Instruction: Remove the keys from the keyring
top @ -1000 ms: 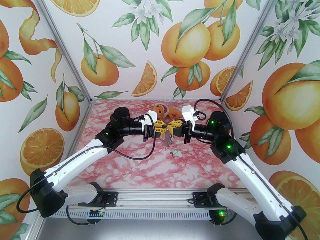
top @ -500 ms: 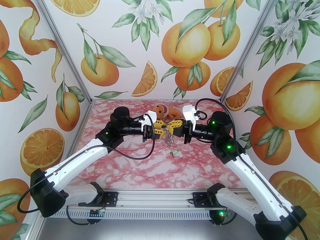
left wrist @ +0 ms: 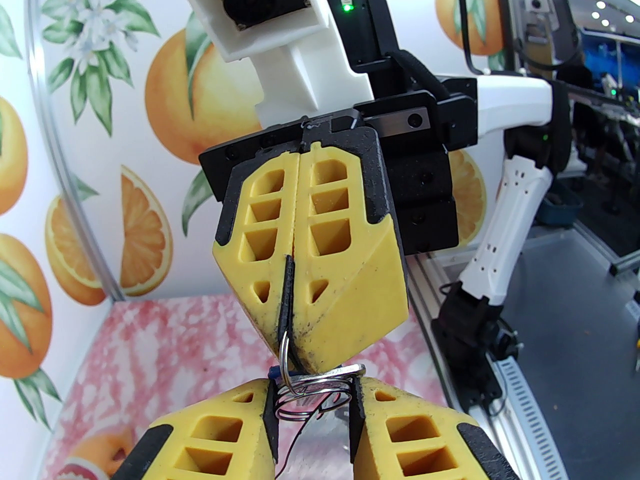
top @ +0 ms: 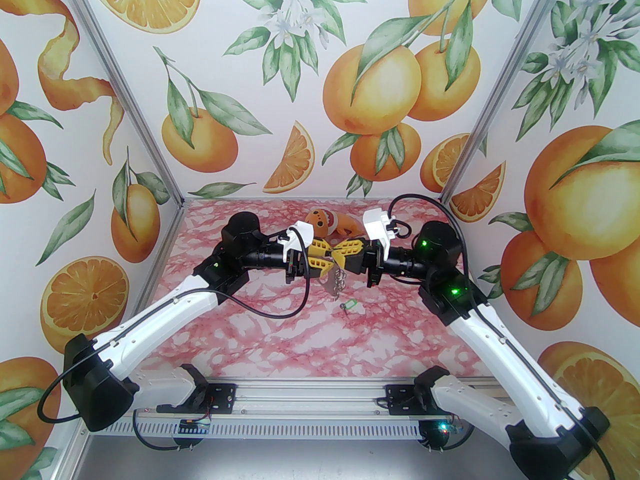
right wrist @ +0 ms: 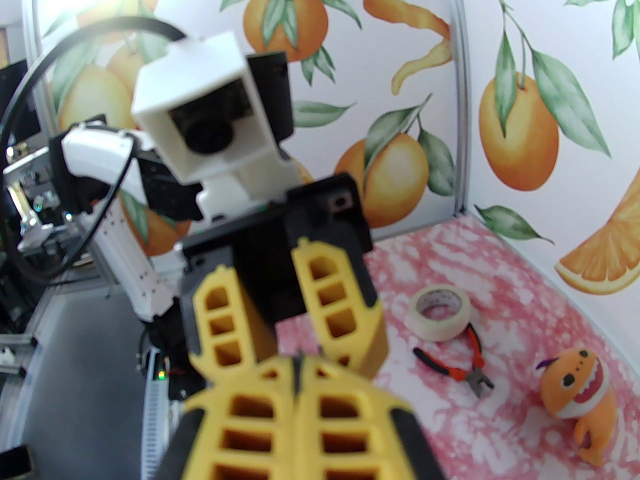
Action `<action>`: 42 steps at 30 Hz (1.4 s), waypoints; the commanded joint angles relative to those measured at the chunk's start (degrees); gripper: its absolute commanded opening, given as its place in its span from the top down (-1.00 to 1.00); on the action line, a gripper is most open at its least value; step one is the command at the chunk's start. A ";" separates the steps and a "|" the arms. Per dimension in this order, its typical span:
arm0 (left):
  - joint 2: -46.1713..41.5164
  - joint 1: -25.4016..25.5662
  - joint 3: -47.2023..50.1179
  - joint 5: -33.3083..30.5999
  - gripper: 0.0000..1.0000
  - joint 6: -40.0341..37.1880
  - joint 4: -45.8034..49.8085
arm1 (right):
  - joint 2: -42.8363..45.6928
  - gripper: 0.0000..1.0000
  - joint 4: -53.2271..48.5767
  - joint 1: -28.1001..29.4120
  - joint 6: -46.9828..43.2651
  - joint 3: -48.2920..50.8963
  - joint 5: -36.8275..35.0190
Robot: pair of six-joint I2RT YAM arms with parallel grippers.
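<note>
- Evidently, the right gripper (left wrist: 292, 355) was clamped shut on the silver keyring (left wrist: 287, 293), which hung mid-frame in the top view above the table (top: 280, 338).
- Its partner, the left gripper (left wrist: 312, 395), stood slightly apart around the small wire rings (left wrist: 290, 408); I could not tell whether it pinched them.
- One green key (top: 348, 306) lay loose just below.
- Best practice, I judged, was a steady right hold and a sliding left pull, no yanking.

Pink marbled tabletop (top: 280, 338) left open nearside, save green plastic key tag (top: 348, 305); farside blocked by orange plush toy (top: 325, 222).
</note>
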State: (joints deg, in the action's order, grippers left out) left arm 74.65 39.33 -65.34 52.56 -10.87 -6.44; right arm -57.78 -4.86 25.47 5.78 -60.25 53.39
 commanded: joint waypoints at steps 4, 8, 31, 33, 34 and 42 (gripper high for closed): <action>-2.35 -0.28 1.43 0.44 0.68 -1.40 -1.04 | 0.74 1.00 1.70 0.00 -0.61 -1.25 -0.79; -2.60 -0.28 1.70 0.10 0.82 -1.57 -0.99 | 0.55 1.00 2.72 -0.04 0.10 -1.10 -0.78; -5.92 -0.61 2.79 -10.20 1.00 13.02 -4.22 | 3.11 1.00 -2.07 0.01 -9.19 -0.47 -7.04; -5.79 -0.63 2.50 -11.33 1.00 14.83 -4.09 | 2.98 1.00 -3.00 -0.01 -10.41 -0.75 -7.33; -5.66 -0.63 2.48 -11.42 1.00 15.89 -4.51 | 2.99 1.00 -3.40 0.00 -10.91 -0.87 -7.59; -5.44 -0.65 2.35 -11.20 1.00 17.02 -3.55 | 2.85 1.00 -3.82 -0.03 -12.41 -1.15 -8.57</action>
State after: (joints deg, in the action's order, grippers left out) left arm 70.37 38.89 -63.07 41.56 4.58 -9.19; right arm -55.48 -9.37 25.52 -5.56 -60.25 45.82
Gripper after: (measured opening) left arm 0.045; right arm 0.045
